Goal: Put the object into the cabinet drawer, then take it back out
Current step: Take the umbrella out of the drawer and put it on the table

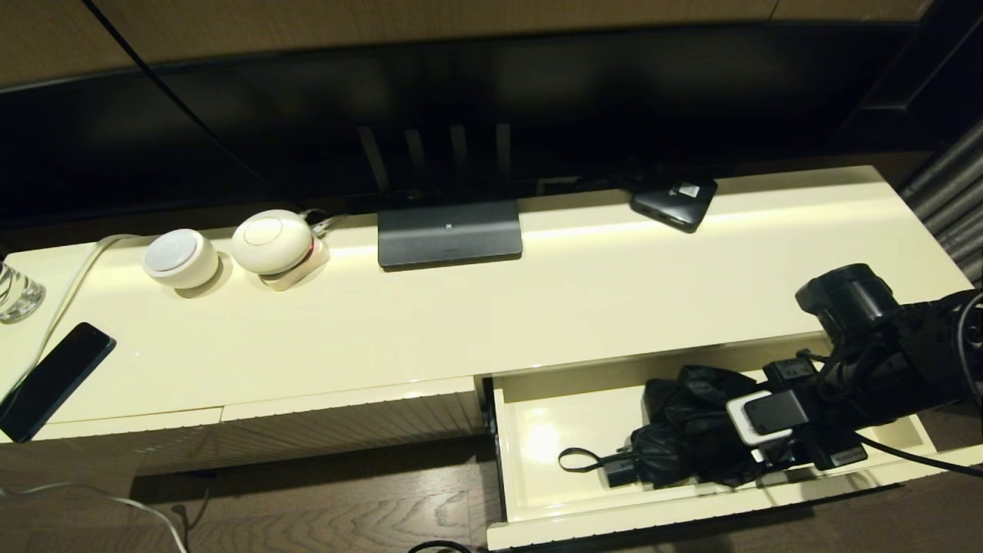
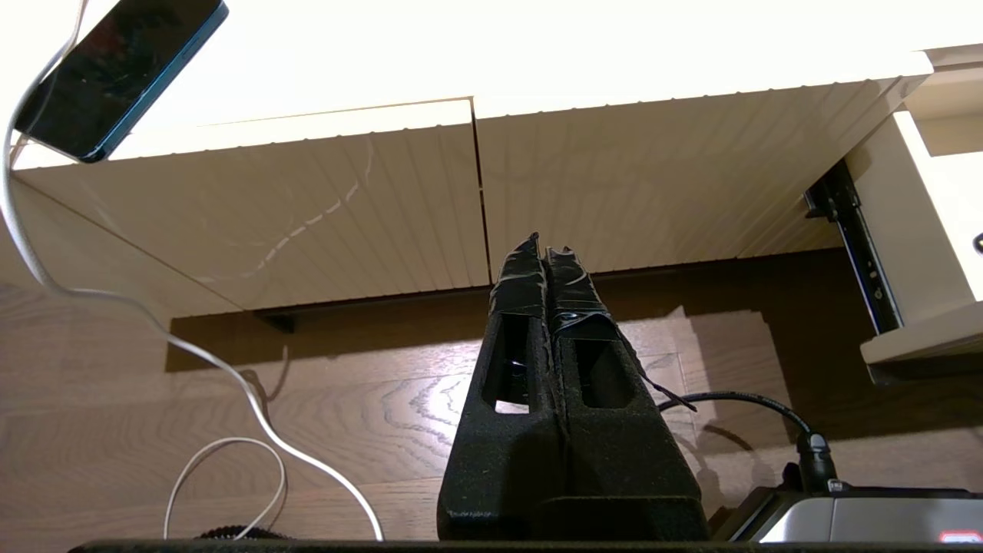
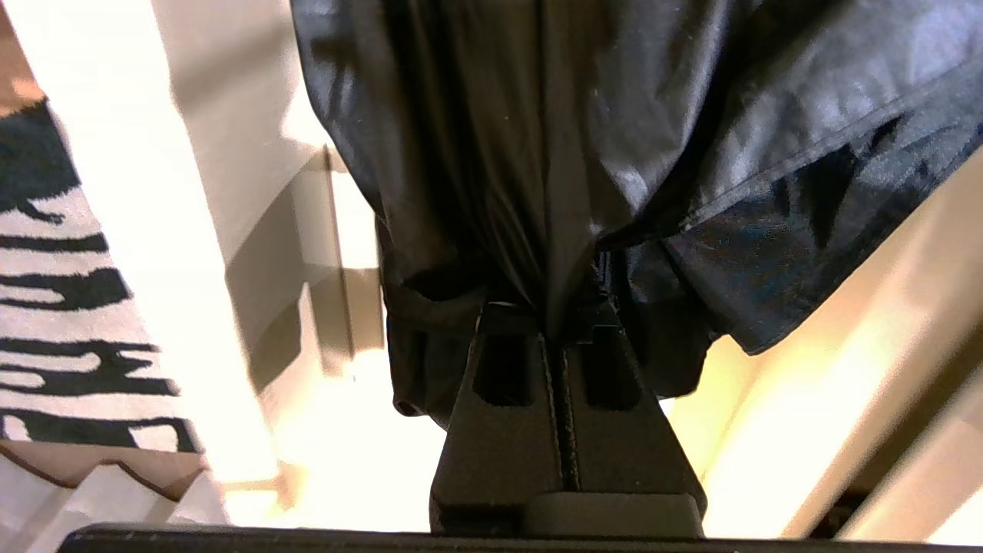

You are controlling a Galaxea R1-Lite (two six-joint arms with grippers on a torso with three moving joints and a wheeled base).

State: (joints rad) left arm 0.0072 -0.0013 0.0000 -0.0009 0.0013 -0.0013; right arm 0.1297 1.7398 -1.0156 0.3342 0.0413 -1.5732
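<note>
Black compact folding umbrella (image 1: 691,430) lies inside the open cream-white ribbed drawer (image 1: 530,453). Right claw (image 3: 567,322) is clenched on its glossy fabric only. Fabric judged soft, slippery; the stiff handle (image 1: 618,470) offers surer purchase. Left claw (image 2: 547,253), closed, hangs idle before the cabinet front.

Head camera looks down on cabinet top and open drawer (image 1: 530,461). Left wrist camera faces ribbed fronts from above. Right wrist camera close inside drawer (image 3: 806,399), shared with head.
</note>
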